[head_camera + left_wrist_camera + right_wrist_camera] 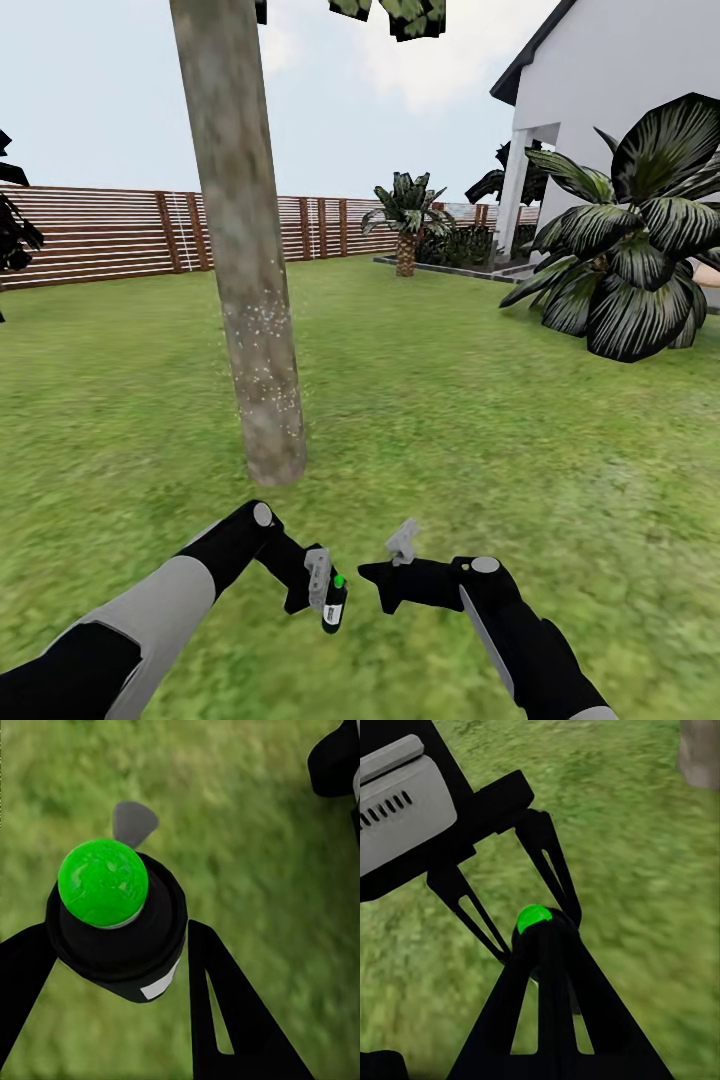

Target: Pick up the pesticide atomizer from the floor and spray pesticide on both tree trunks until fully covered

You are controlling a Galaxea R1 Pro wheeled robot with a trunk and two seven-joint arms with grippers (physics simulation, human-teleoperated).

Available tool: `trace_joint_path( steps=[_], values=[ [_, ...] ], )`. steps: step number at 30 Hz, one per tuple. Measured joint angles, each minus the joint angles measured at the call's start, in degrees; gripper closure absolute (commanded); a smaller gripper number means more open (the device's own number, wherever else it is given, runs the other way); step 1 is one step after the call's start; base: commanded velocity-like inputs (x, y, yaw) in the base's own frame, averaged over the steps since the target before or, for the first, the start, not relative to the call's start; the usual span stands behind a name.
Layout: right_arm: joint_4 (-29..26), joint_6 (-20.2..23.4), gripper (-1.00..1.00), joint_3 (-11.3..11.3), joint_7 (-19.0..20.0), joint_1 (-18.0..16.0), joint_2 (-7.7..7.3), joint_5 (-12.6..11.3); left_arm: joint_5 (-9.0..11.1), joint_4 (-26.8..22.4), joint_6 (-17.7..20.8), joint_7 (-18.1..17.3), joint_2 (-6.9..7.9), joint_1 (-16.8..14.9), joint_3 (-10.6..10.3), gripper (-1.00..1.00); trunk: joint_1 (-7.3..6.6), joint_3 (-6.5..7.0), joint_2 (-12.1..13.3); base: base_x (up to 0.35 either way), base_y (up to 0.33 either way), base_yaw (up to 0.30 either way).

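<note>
One tree trunk (pixel 245 290) carried specks low down; our left gripper (pixel 325 590) clamped the pesticide atomizer (pixel 335 603), held roughly upright, green cap on top.

Mottled grey-brown tree trunk (pixel 245 250) flecked with white pesticide specks (pixel 262 380), black atomizer (pixel 120 930) with green dot (pixel 103 881) and pale strip, mottled green grass (pixel 450 420), brown slatted fence (pixel 100 235), white house (pixel 610 90).

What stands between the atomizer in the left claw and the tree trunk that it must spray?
Nothing visible stands in the way. The left claw holds the pesticide atomizer low over the grass, and bare lawn lies between it and the tree trunk ahead, which already carries white specks.
</note>
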Motion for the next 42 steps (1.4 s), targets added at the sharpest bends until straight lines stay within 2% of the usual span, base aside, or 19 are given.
trace_joint_path(
  steps=[6,25,32,42],
  values=[
    [0.00,-0.01,1.00,0.00,0.00,0.00,0.00,0.01,-0.01,-2.26,0.08,-2.01,0.00,-0.09,0.05,1.00,0.00,0.00,0.00,0.000,0.000,0.000],
    [0.00,-0.04,1.00,0.00,0.00,0.00,0.00,0.01,0.10,-2.34,0.15,-2.10,-0.26,-0.09,0.08,1.00,0.00,0.00,0.00,0.000,0.000,0.000],
    [0.01,-0.04,1.00,0.00,0.00,0.00,0.00,0.01,0.17,-2.52,0.16,-2.10,-1.02,-0.09,0.15,1.00,0.00,0.00,0.00,0.000,0.000,0.000],
    [0.02,-0.04,1.00,0.00,0.00,-0.02,0.00,0.01,0.17,-2.52,0.15,-2.10,-0.88,-0.09,0.16,1.00,0.00,0.00,0.00,0.000,0.000,0.000]
  ],
)
